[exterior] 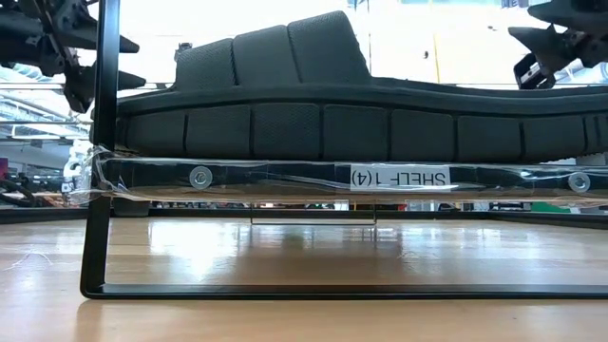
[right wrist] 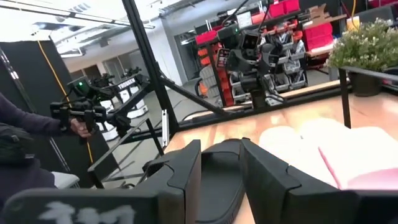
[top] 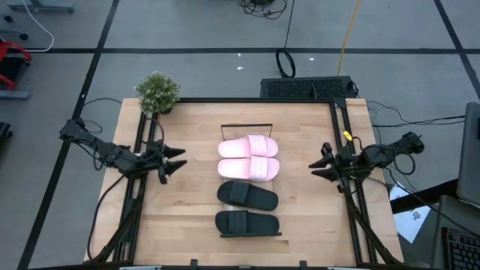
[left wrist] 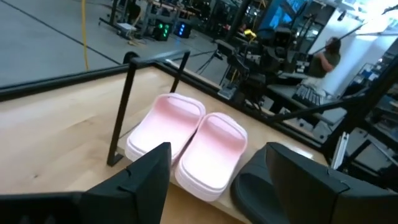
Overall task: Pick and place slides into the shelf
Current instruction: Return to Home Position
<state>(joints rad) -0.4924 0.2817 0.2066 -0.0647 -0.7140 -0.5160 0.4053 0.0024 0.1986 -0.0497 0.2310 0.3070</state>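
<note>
Hanging empty and parted, the left jaws and the right jaws flanked the desk, each well apart from the shelf, on which two pink slides and two black slides lay side by side in a row. Trouble seemed unlikely, yet the endmost black slide sat right by the shelf's end bar, so an arm jolting the desk on its way home might shake it off.
</note>
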